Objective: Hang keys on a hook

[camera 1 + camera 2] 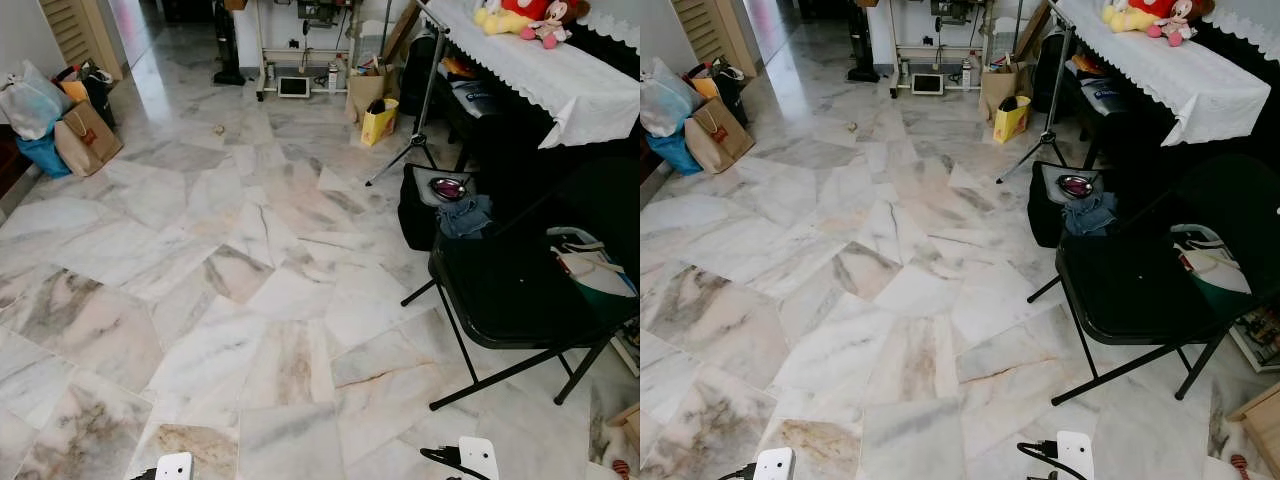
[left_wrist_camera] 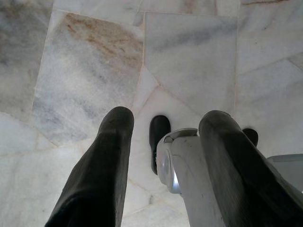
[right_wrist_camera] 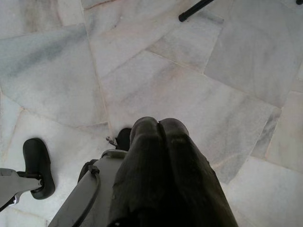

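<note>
1. Jaws of the left gripper [image 2: 163, 142] stand apart, with bare marble floor [image 1: 250, 300] seen between the two black fingers; jaws of the right gripper [image 3: 160, 124] are pressed together, tip against tip, and I see no keys between them.
2. Both arms hang low at the robot's sides and point down at the floor, with the robot's own leg and black foot below them. Neither gripper carries anything that I can see.
3. Keys and hook: I cannot find them in the head views. Ahead lies open floor. On the robot's right stands a black folding chair [image 1: 500, 290], and beyond it a black bag [image 1: 425, 205] with a small shiny oval object on top and blue cloth beside it. I cannot tell what this object is.
4. Further on the right is a table with a white lace cloth [image 1: 560, 70] and soft toys on it. Far on the left, shopping bags [image 1: 70, 125] stand by the wall.
5. My judgement: the task is at its start, at searching. No direction from the jaws to the keys can be given, so no arm is nearer. The left gripper, already apart, is readier to take something.
</note>
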`<state>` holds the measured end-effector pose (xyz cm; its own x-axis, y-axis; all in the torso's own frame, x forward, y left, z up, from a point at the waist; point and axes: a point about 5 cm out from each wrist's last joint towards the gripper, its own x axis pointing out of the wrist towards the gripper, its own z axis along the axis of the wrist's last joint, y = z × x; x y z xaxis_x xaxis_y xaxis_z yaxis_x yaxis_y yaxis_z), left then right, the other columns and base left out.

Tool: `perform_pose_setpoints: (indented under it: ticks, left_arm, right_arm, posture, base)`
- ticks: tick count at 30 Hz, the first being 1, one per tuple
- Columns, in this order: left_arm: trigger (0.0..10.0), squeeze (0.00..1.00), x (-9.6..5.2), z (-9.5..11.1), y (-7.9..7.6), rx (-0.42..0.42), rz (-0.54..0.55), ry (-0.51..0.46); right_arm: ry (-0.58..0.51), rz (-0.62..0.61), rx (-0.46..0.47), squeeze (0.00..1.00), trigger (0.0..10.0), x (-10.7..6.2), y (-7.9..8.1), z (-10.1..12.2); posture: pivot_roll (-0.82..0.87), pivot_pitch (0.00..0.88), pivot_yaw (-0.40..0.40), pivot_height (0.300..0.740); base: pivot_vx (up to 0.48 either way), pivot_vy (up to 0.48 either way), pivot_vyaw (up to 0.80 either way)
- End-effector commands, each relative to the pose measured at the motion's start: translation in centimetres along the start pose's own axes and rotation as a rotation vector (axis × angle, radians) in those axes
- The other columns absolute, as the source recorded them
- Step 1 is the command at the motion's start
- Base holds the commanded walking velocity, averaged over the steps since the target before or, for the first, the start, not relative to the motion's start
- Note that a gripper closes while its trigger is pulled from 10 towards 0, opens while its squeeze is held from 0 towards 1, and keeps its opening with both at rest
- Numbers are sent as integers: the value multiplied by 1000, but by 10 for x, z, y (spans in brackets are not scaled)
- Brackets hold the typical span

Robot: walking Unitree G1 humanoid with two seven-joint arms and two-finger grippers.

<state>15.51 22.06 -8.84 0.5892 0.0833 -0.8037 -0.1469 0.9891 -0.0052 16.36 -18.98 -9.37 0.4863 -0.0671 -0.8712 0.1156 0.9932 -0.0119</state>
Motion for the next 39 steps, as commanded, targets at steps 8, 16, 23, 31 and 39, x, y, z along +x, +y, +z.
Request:
perform_pose_setpoints:
  ticks: [8,16,23,31,39]
  left_arm:
    - [10000,0,-16,-27,49,-43,102,121]
    - [10000,0,-16,-27,49,-43,102,121]
    - [10000,0,-16,-27,49,-43,102,121]
    - [10000,0,-16,-27,49,-39,101,123]
    - [10000,0,-16,-24,49,-26,109,97]
  right_arm:
    - [-21,92,-5,0,10000,-4,-26,1]
    - [-21,92,-5,0,10000,-4,-26,1]
    - [-21,92,-5,0,10000,-4,-26,1]
    - [-17,91,-7,0,10000,-4,-26,-1]
    - [-27,110,31,0,10000,-5,-24,-3]
  posture:
    - [132,4,-57,740]
    - [132,4,-57,740]
    - [132,4,-57,740]
    - [133,6,-54,740]
    - [138,28,-66,740]
  base:
    - [0,0,0]
    - [0,0,0]
    - [0,0,0]
    - [0,0,0]
    - [0,0,0]
